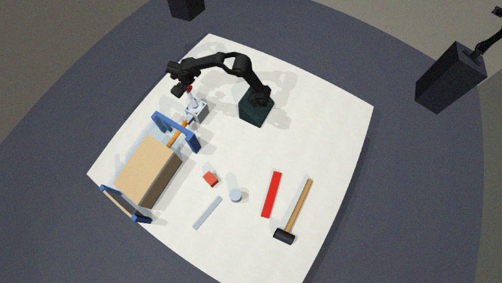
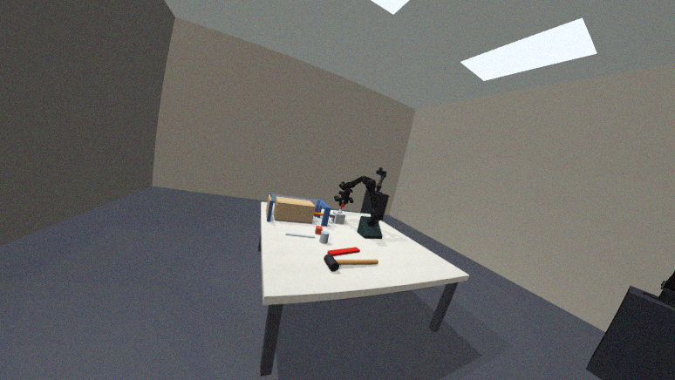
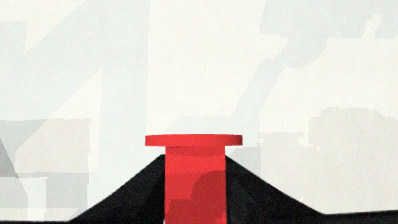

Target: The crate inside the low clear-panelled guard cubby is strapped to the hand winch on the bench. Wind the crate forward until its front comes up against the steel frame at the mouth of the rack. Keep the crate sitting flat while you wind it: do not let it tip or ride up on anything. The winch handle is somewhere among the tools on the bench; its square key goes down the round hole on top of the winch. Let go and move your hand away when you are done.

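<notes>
Had gripper [image 1: 189, 87] [image 2: 343, 204] [image 3: 192, 162] clamped on red knob [image 1: 189, 89] [image 2: 342, 206] [image 3: 195, 162], over winch [image 1: 201, 113] [image 2: 339, 219], near table's [image 1: 326, 140] [image 2: 292, 278] upper-left edge in top view. Looked rigid, maybe slippery; best held mid-shank. Probably meant dragging heavy crate [image 1: 145, 165] [image 2: 293, 211].

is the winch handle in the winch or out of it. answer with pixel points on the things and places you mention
In, by the look of it: the handle's pale shaft [image 1: 192, 102] meets the top of the grey winch [image 1: 201, 114] [image 2: 338, 218], though the key's depth is hidden.
</notes>
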You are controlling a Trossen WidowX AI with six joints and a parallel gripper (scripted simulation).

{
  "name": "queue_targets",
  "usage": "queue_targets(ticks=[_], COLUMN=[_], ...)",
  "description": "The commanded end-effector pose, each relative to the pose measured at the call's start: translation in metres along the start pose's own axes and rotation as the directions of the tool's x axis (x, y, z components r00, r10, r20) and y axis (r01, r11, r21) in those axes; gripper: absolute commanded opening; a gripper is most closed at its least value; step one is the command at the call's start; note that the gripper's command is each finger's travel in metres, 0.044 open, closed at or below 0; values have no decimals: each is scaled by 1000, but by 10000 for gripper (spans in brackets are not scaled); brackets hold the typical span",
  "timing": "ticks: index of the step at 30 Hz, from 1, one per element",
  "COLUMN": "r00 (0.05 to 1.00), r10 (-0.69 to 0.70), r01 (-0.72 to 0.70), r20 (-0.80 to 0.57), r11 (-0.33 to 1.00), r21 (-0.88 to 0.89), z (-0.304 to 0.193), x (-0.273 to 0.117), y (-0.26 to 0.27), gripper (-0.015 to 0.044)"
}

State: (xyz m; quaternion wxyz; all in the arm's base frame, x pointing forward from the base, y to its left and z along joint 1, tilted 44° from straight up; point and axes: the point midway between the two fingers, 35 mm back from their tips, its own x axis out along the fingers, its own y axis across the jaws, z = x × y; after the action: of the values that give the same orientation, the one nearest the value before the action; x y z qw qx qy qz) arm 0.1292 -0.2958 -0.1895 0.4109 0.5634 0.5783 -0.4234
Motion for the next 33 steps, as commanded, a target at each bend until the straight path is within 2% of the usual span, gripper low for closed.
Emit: queue_targets(ticks=[1,33], r00=[999,999], r10=[38,41], r01=[-38,-41], r20=[11,10], r11=[999,999], r21=[-22,-23], z=[5,7], x=[3,3], y=[22,66], gripper=[0,0])
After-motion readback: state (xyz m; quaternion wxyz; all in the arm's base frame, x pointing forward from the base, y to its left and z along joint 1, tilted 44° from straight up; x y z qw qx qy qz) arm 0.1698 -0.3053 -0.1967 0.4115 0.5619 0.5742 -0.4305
